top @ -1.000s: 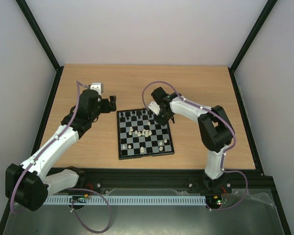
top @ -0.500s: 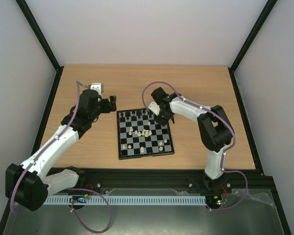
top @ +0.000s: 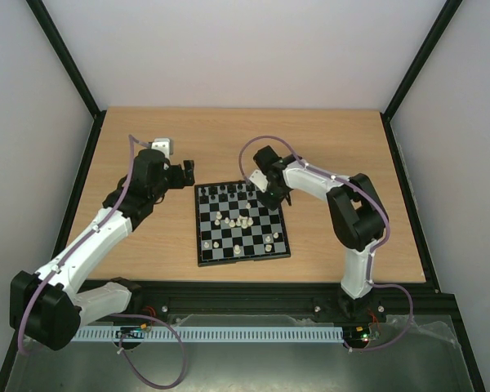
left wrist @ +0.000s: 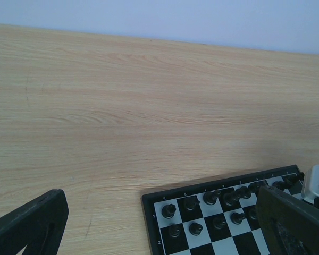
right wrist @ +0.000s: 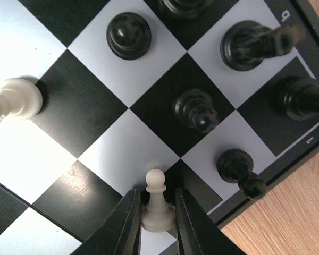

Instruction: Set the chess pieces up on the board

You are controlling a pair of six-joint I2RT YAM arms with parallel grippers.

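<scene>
The board lies flat mid-table with black pieces along its far rows and cream-white pieces scattered in the middle. My right gripper hangs over the board's far right corner, shut on a white pawn that it holds just above the squares, next to black pieces. My left gripper is open and empty, off the board's far left corner; its dark fingers frame the board corner in the left wrist view.
Bare wooden table surrounds the board. Black frame rails run along the left and right edges, and white walls close the back. The arm bases sit at the near rail.
</scene>
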